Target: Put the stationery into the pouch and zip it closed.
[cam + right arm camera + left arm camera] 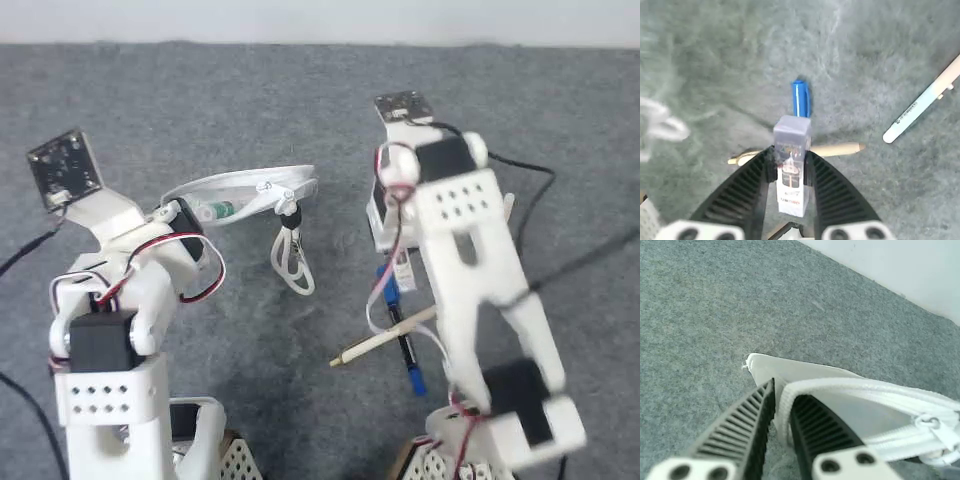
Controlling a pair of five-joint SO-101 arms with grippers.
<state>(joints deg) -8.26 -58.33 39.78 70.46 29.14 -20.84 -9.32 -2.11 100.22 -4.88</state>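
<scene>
We see a grey felt mat [250, 120] spread under everything, with a pale wall [300, 20] running along its far edge.

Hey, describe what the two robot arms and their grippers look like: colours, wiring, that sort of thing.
The left arm and right arm are white plastic with black motor blocks and rows of small round holes. Thin red, white and black wires loop along the joints. The left gripper and right gripper have black ribbed fingers on white bases with screw holes.
</scene>
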